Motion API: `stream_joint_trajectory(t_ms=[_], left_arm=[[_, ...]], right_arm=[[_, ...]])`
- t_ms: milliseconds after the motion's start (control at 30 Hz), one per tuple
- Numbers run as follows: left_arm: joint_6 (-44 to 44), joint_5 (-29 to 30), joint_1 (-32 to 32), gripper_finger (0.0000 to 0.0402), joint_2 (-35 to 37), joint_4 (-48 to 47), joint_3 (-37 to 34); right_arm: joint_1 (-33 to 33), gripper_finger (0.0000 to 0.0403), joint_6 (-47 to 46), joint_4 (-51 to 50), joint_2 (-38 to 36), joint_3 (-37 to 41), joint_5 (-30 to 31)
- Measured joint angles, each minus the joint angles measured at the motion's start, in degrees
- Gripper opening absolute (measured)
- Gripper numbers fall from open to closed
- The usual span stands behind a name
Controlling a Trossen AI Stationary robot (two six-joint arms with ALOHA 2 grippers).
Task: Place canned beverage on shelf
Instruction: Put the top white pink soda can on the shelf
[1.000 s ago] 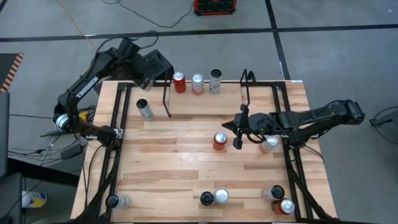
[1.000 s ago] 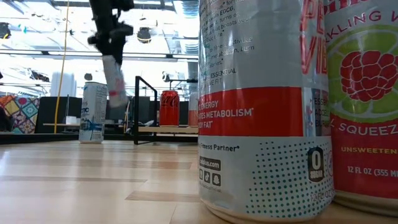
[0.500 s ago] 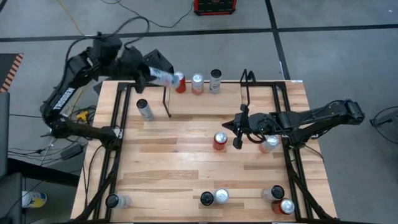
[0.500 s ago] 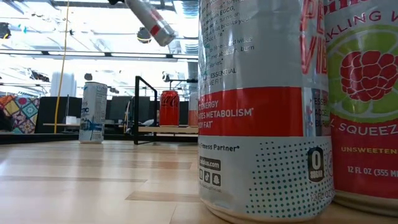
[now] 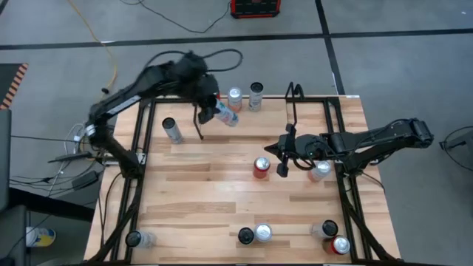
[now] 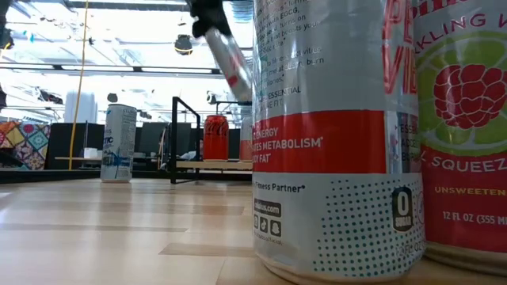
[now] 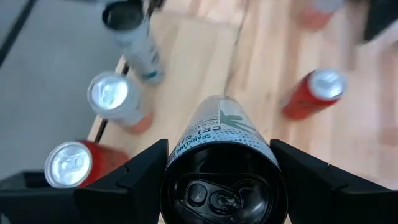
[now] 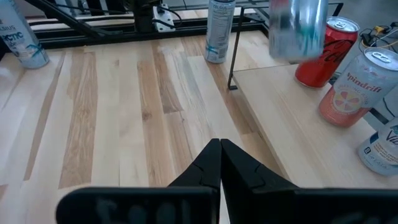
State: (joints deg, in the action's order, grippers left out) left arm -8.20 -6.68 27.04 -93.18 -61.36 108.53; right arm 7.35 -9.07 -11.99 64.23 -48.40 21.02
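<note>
My left gripper (image 5: 214,106) is shut on a silver canned beverage (image 5: 225,115), which slants in the air over the left end of the shelf (image 5: 293,96), a wooden board on black wire legs along the far edge. On the shelf stand a red can (image 7: 71,165), a silver can (image 5: 235,95) and a dark-topped can (image 5: 256,92). In the low view the held can (image 6: 231,62) hangs high above the table. My right gripper (image 5: 281,164) is shut on nothing and waits beside a red can (image 5: 261,168) at mid-table. My left gripper pinches the can's top end (image 7: 186,155) between its two fingers, one on each side just below the rim. The fingers (image 7: 134,174) lie along the can, slanting down from the far left. The can is lifted clear and tilted, its bottom end pointing down toward the right.
A silver can (image 5: 171,129) stands near the table's left, another (image 5: 319,171) stands under my right arm, and several stand along the near edge (image 5: 253,235). Black rail frames (image 5: 137,170) run along both sides. Two cans (image 6: 333,142) stand close before the low camera.
My left gripper has swung from beyond the table's far left corner toward the right, over the shelf's left end. It has tipped on the way: the can, which hung almost upright below the fingers, now slants with its bottom toward the right.
</note>
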Motion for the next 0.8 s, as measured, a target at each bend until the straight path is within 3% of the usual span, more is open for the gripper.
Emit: stream_joint_trajectory(t_ms=[233,467,800], left_arm=[[-3.41,2.98,0.24,0.0234,-11.43,-8.0,7.76],[-7.26,9.0,0.66,0.0241,-17.71,-10.4,9.09],[-7.86,5.84,4.31,0.0243,-20.13,-12.07,9.14]], right_arm=[[0.0,0.0031,-0.51,-0.23,-0.01,0.0,-0.02],[0.0,0.0031,-0.53,-0.18,-0.01,0.0,-0.04],[0.0,0.0031,-0.97,0.08,-0.01,0.0,-0.07]])
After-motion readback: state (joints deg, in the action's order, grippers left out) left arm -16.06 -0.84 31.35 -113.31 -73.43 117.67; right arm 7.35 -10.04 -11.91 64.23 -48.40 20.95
